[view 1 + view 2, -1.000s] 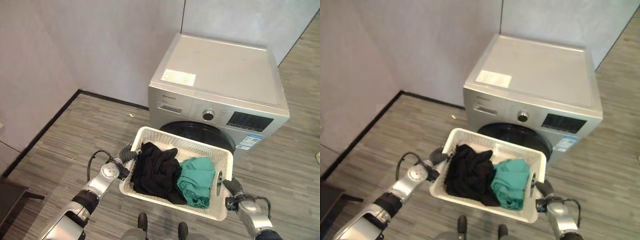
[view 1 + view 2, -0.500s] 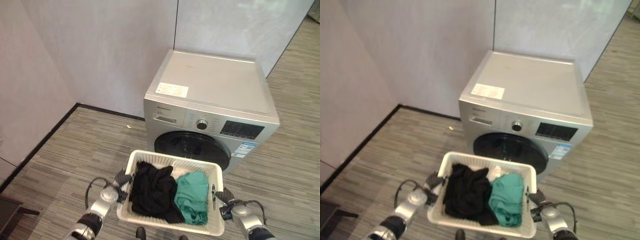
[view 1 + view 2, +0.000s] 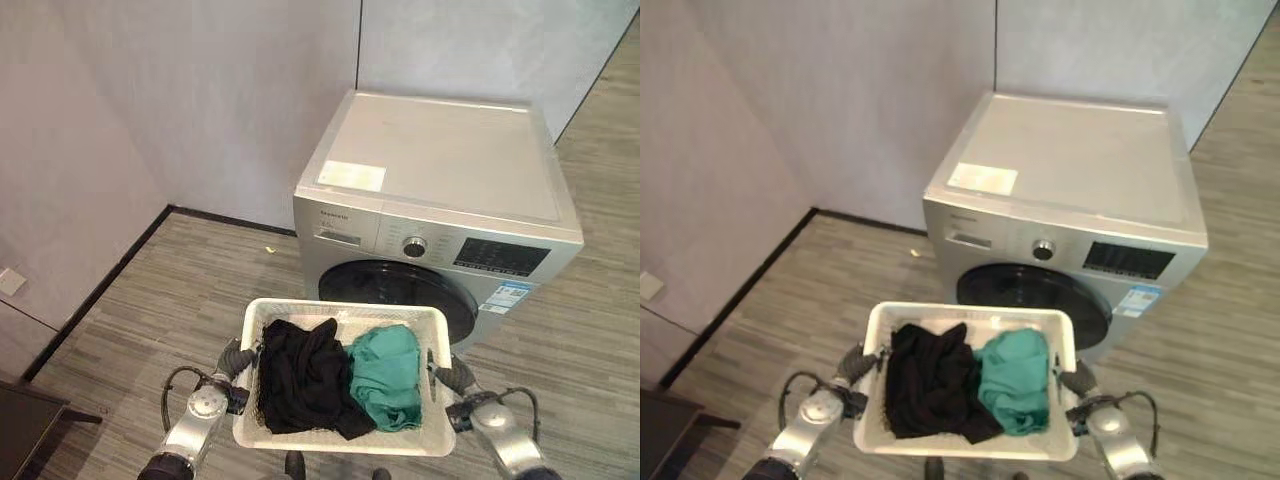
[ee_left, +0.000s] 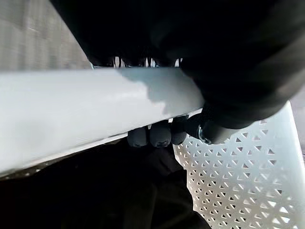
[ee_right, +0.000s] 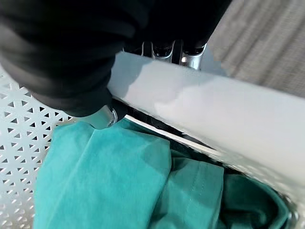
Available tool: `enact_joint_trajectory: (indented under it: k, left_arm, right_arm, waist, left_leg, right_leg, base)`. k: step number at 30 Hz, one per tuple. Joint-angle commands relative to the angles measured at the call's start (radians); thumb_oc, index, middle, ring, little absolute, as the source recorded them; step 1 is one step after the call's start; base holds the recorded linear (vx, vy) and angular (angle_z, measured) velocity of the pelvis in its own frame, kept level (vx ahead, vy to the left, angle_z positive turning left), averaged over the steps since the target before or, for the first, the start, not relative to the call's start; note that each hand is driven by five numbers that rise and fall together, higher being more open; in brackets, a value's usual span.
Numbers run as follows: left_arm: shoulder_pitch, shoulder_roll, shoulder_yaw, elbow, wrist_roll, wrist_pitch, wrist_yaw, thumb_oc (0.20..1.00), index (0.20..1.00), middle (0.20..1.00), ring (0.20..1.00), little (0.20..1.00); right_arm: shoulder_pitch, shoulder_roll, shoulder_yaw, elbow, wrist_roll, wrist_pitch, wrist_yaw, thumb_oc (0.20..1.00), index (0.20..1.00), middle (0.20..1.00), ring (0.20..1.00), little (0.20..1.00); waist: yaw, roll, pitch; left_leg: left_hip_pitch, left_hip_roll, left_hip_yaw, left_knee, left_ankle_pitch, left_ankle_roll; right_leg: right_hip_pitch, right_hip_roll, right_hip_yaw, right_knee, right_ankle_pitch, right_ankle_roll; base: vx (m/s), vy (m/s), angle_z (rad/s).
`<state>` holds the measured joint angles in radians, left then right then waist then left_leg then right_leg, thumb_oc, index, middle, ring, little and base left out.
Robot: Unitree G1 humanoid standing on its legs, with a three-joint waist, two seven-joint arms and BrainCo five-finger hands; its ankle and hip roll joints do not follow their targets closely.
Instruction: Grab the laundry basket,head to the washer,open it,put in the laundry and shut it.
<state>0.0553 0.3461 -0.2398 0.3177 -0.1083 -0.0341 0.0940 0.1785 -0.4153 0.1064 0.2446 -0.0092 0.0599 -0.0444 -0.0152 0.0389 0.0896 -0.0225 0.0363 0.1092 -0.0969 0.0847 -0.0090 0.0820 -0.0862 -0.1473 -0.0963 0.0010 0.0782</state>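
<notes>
Left robot hand and right robot hand each curl round an end rim of the white laundry basket, held off the floor, carrying black clothes and a teal garment; just beyond, the silver washer, its dark round door closed, against the grey wall.

laundry corner, home-like | washer vs plain walls | wood-look floor
</notes>
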Motion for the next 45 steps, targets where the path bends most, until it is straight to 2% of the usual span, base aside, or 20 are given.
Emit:
enact_joint_trajectory:
  k: [1,4,6,11,16,18,21,22,24,28,30,32,33,36,37,39,41,42,43,45]
  left_arm:
    - [-0.04,0.082,0.157,0.026,0.032,-0.059,0.033,0.2,0.2,0.2,0.2,0.2]
    - [0.128,0.099,0.306,-0.196,0.053,-0.077,-0.008,0.2,0.2,0.2,0.2,0.2]
    - [0.329,0.073,0.508,-0.402,0.049,-0.081,-0.052,0.2,0.2,0.2,0.2,0.2]
    - [0.462,0.034,0.648,-0.538,0.088,-0.067,-0.079,0.2,0.2,0.2,0.2,0.2]
    - [0.335,0.083,0.588,-0.543,0.093,-0.075,-0.065,0.2,0.2,0.2,0.2,0.2]
    - [0.175,0.131,0.501,-0.499,0.075,-0.071,-0.04,0.2,0.2,0.2,0.2,0.2]
    - [0.063,0.165,0.462,-0.446,0.072,-0.07,-0.004,0.2,0.2,0.2,0.2,0.2]
    - [-0.033,0.182,0.434,-0.412,0.063,-0.067,0.027,0.2,0.2,0.2,0.2,0.2]
    - [-0.081,0.188,0.423,-0.396,0.059,-0.067,0.04,0.2,0.2,0.2,0.2,0.2]
    - [-0.271,0.244,0.379,-0.318,0.054,-0.067,0.101,0.2,0.2,0.2,0.2,0.2]
    - [-0.312,0.253,0.36,-0.309,0.057,-0.067,0.105,0.2,0.2,0.2,0.2,0.2]
    - [-0.348,0.271,0.351,-0.285,0.062,-0.067,0.115,0.2,0.2,0.2,0.2,0.2]
    - [-0.378,0.293,0.338,-0.279,0.067,-0.069,0.119,0.2,0.2,0.2,0.2,0.2]
    - [-0.409,0.326,0.318,-0.258,0.059,-0.069,0.12,0.2,0.2,0.2,0.2,0.2]
    - [-0.454,0.361,0.29,-0.234,0.046,-0.065,0.12,0.2,0.2,0.2,0.2,0.2]
    - [-0.485,0.378,0.274,-0.216,0.042,-0.06,0.12,0.2,0.2,0.2,0.2,0.2]
    - [-0.575,0.403,0.205,-0.177,0.033,-0.04,0.113,0.2,0.2,0.2,0.2,0.2]
    - [-0.585,0.403,0.201,-0.171,0.032,-0.041,0.115,0.2,0.2,0.2,0.2,0.2]
    - [-0.622,0.411,0.162,-0.155,0.021,-0.029,0.102,0.2,0.2,0.2,0.2,0.2]
    - [-0.678,0.421,0.129,-0.132,0.006,-0.02,0.093,0.2,0.2,0.2,0.2,0.2]
  right_arm:
    - [0.05,-0.105,-0.146,-0.097,-0.052,-0.062,0.026,0.2,0.2,0.2,0.2,0.2]
    - [0.191,-0.133,-0.292,-0.302,-0.095,-0.082,0.075,0.2,0.2,0.2,0.2,0.2]
    - [0.29,-0.155,-0.466,-0.47,-0.054,-0.096,0.157,0.2,0.2,0.2,0.2,0.2]
    - [0.337,-0.154,-0.63,-0.594,-0.018,-0.091,0.198,0.2,0.2,0.2,0.2,0.2]
    - [0.23,-0.2,-0.605,-0.579,0.001,-0.097,0.158,0.2,0.2,0.2,0.2,0.2]
    - [0.114,-0.242,-0.52,-0.555,0.003,-0.087,0.131,0.2,0.2,0.2,0.2,0.2]
    - [0.024,-0.279,-0.462,-0.539,0.012,-0.086,0.12,0.2,0.2,0.2,0.2,0.2]
    - [-0.019,-0.306,-0.44,-0.539,0.027,-0.081,0.115,0.2,0.2,0.2,0.2,0.2]
    - [-0.046,-0.315,-0.431,-0.541,0.035,-0.081,0.116,0.2,0.2,0.2,0.2,0.2]
    - [-0.142,-0.316,-0.384,-0.555,0.073,-0.096,0.095,0.2,0.2,0.2,0.2,0.2]
    - [-0.17,-0.313,-0.381,-0.561,0.076,-0.102,0.085,0.2,0.2,0.2,0.2,0.2]
    - [-0.208,-0.307,-0.372,-0.559,0.072,-0.105,0.071,0.2,0.2,0.2,0.2,0.2]
    - [-0.243,-0.305,-0.368,-0.554,0.059,-0.104,0.057,0.2,0.2,0.2,0.2,0.2]
    - [-0.287,-0.306,-0.35,-0.521,0.048,-0.101,0.037,0.2,0.2,0.2,0.2,0.2]
    - [-0.336,-0.329,-0.337,-0.456,0.018,-0.079,0.007,0.2,0.2,0.2,0.2,0.2]
    - [-0.353,-0.334,-0.334,-0.434,0.014,-0.067,0.001,0.2,0.2,0.2,0.2,0.2]
    - [-0.383,-0.387,-0.339,-0.348,0.007,-0.033,-0.019,0.2,0.2,0.2,0.2,0.2]
    - [-0.389,-0.389,-0.34,-0.343,0.008,-0.035,-0.02,0.2,0.2,0.2,0.2,0.2]
    - [-0.407,-0.431,-0.341,-0.289,-0.007,-0.011,-0.024,0.2,0.2,0.2,0.2,0.2]
    - [-0.443,-0.471,-0.329,-0.211,0.006,0.004,-0.027,0.2,0.2,0.2,0.2,0.2]
  waist:
    - [0.006,0.013,0.014]
    - [0.0,0.008,0.034]
    - [0.0,0.0,0.046]
    - [0.004,-0.005,0.032]
    - [-0.001,-0.005,0.016]
    - [0.001,-0.014,0.024]
    - [0.009,-0.022,0.051]
    - [0.01,-0.027,0.054]
    - [0.008,-0.031,0.054]
    - [0.025,-0.043,0.049]
    - [0.026,-0.046,0.051]
    - [0.03,-0.04,0.03]
    - [0.036,-0.038,0.01]
    - [0.041,-0.042,-0.004]
    - [0.049,-0.042,-0.027]
    - [0.052,-0.043,-0.033]
    - [0.038,-0.045,-0.026]
    - [0.044,-0.044,-0.023]
    - [0.027,-0.031,-0.006]
    - [0.029,-0.02,0.006]
  left_leg:
    - [0.024,0.105,0.111,0.01,-0.045,-0.067]
    - [0.021,0.135,0.109,0.034,-0.034,-0.079]
    - [0.021,0.173,0.122,0.067,-0.037,-0.091]
    - [0.039,0.207,0.135,0.072,-0.027,-0.1]
    - [0.039,0.229,0.131,0.086,-0.015,-0.114]
    - [0.004,0.248,0.091,0.197,-0.004,-0.122]
    - [-0.037,0.237,0.031,0.3,-0.007,-0.112]
    - [-0.071,0.214,0.008,0.292,-0.035,-0.104]
    - [-0.083,0.198,0.005,0.256,-0.038,-0.096]
    - [-0.152,0.155,-0.04,0.101,0.05,-0.115]
    - [-0.166,0.145,-0.041,0.108,0.055,-0.119]
    - [-0.144,0.131,-0.051,0.109,0.028,-0.108]
    - [-0.137,0.104,-0.078,0.148,-0.007,-0.096]
    - [-0.128,0.085,-0.07,0.199,-0.054,-0.075]
    - [-0.101,0.058,-0.051,0.223,-0.092,-0.038]
    - [-0.079,0.043,-0.046,0.22,-0.113,-0.022]
    - [-0.018,0.0,-0.043,0.213,-0.151,0.03]
    - [-0.022,0.0,-0.038,0.211,-0.143,0.032]
    - [0.005,-0.002,-0.033,0.208,-0.154,0.055]
    - [0.041,-0.012,-0.022,0.199,-0.17,0.068]
  right_leg:
    - [-0.041,-0.025,-0.078,0.009,-0.034,0.033]
    - [-0.03,0.004,-0.062,0.009,-0.054,0.013]
    - [-0.019,0.034,-0.056,0.009,-0.068,-0.008]
    - [0.002,0.064,-0.055,0.009,-0.081,-0.03]
    - [0.025,0.081,-0.054,0.009,-0.091,-0.044]
    - [0.041,0.094,-0.034,0.009,-0.089,-0.064]
    - [0.044,0.096,-0.025,0.011,-0.079,-0.074]
    - [0.055,0.086,-0.034,0.011,-0.085,-0.067]
    - [0.053,0.076,-0.039,0.011,-0.083,-0.059]
    - [0.074,0.066,-0.028,0.023,-0.101,-0.043]
    - [0.082,0.062,-0.025,0.029,-0.108,-0.042]
    - [0.097,0.05,-0.013,0.032,-0.118,-0.029]
    - [0.111,0.019,0.006,0.042,-0.123,-0.018]
    - [0.113,-0.016,0.025,0.075,-0.137,-0.007]
    - [0.103,-0.052,0.046,0.151,-0.152,0.015]
    - [0.079,-0.063,0.063,0.21,-0.161,0.027]
    - [-0.005,-0.091,0.092,0.437,-0.079,0.07]
    - [-0.018,-0.091,0.098,0.447,-0.076,0.071]
    - [-0.071,-0.096,0.087,0.568,-0.018,0.082]
    - [-0.141,-0.127,0.051,0.648,0.0,0.086]
  base:
    - [-0.06,-0.148,0.06]
    - [-0.08,-0.195,0.0]
    - [-0.06,-0.201,-0.18]
    - [0.02,-0.122,-0.23]
    - [0.02,-0.071,-0.01]
    - [0.02,-0.12,0.03]
    - [-0.02,-0.03,-0.06]
    - [0.0,0.032,-0.03]
    - [0.05,0.076,0.1]
    - [0.14,0.151,0.06]
    - [0.15,0.167,-0.07]
    - [0.2,0.224,-0.34]
    - [0.16,0.18,-0.49]
    - [0.22,0.299,-0.51]
    - [0.3,0.428,-0.37]
    - [0.22,0.327,-0.35]
    - [0.14,0.32,-0.27]
    - [0.04,0.281,0.02]
    - [0.03,0.261,-0.04]
    - [0.11,0.257,-0.21]
